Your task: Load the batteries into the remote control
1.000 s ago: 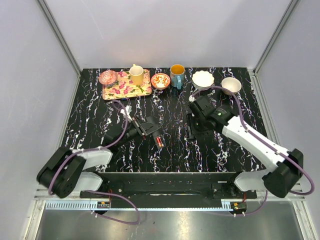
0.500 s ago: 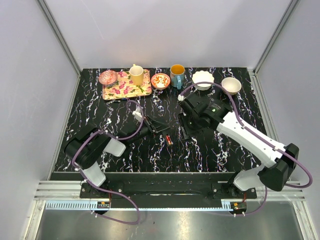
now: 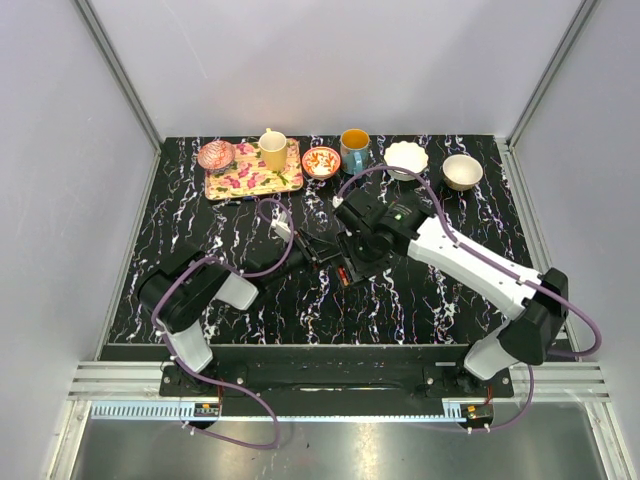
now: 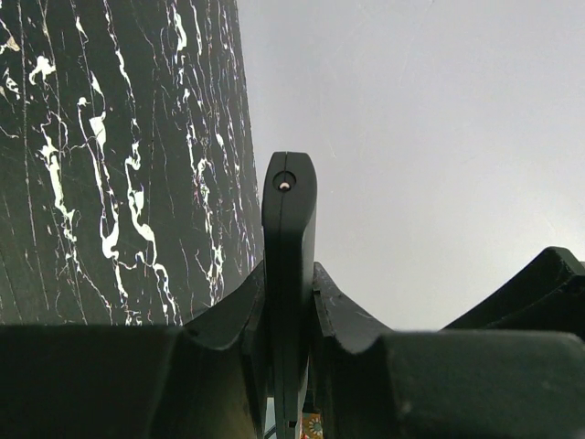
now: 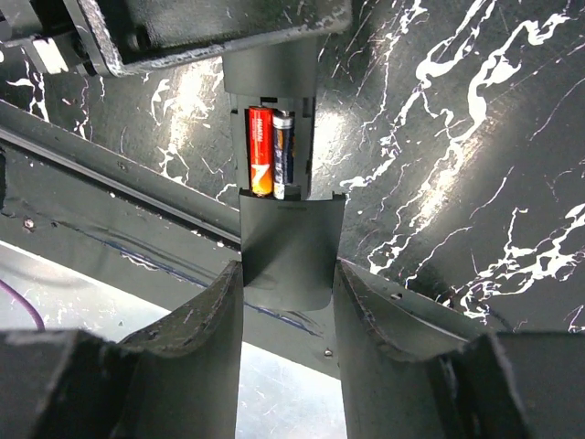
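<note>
The remote control (image 3: 322,257) is held off the table at the middle, between both arms. My left gripper (image 3: 303,247) is shut on it. In the left wrist view the remote (image 4: 289,229) stands edge-on between the fingers of the left gripper (image 4: 291,302). In the right wrist view its open compartment holds two batteries (image 5: 271,152), one red and orange, one dark. My right gripper (image 5: 288,274) is shut on the dark battery cover (image 5: 285,242), whose edge meets the compartment's end. The right gripper (image 3: 352,268) is at the remote's near-right end.
Along the back stand a floral tray (image 3: 248,180) with a pink bowl (image 3: 215,155) and a yellow cup (image 3: 272,150), a red patterned bowl (image 3: 321,161), a blue mug (image 3: 354,150) and two white bowls (image 3: 406,157) (image 3: 462,171).
The left arm has swung the remote right, toward the table's middle. The right arm has moved left and down to the remote's battery end.
</note>
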### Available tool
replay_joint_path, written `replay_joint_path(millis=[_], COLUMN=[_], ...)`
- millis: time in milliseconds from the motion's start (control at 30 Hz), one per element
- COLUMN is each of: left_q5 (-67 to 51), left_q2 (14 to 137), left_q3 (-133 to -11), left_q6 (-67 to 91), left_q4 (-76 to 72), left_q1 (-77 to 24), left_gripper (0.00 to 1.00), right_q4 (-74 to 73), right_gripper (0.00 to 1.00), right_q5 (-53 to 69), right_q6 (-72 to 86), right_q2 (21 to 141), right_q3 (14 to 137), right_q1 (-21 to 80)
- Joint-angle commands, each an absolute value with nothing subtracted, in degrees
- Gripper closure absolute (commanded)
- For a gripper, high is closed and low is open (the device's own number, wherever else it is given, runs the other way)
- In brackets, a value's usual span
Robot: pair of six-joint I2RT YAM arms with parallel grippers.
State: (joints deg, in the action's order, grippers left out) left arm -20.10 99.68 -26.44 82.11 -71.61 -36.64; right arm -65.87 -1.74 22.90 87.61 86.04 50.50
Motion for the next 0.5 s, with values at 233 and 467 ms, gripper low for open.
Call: replay_joint_path(millis=[233,467], left_q5=[-18.28,-18.28], left_q2=[100.20,100.72], left_q3=[-27.86,-27.69], left_q6=[82.71,82.71], left_q4=[-87.80,-88.68], left_q1=[-37.27,-37.79], left_gripper=[1.00,1.00], right_q4=[-67.94,-66.97], right_gripper=[0.85,0.85], right_q5=[-0.17,-0.18], right_q6=[21.36,21.45], right_q2=[92.63,93.78], right_q3=[89.21,89.65], right_q1=[51.50,51.50])
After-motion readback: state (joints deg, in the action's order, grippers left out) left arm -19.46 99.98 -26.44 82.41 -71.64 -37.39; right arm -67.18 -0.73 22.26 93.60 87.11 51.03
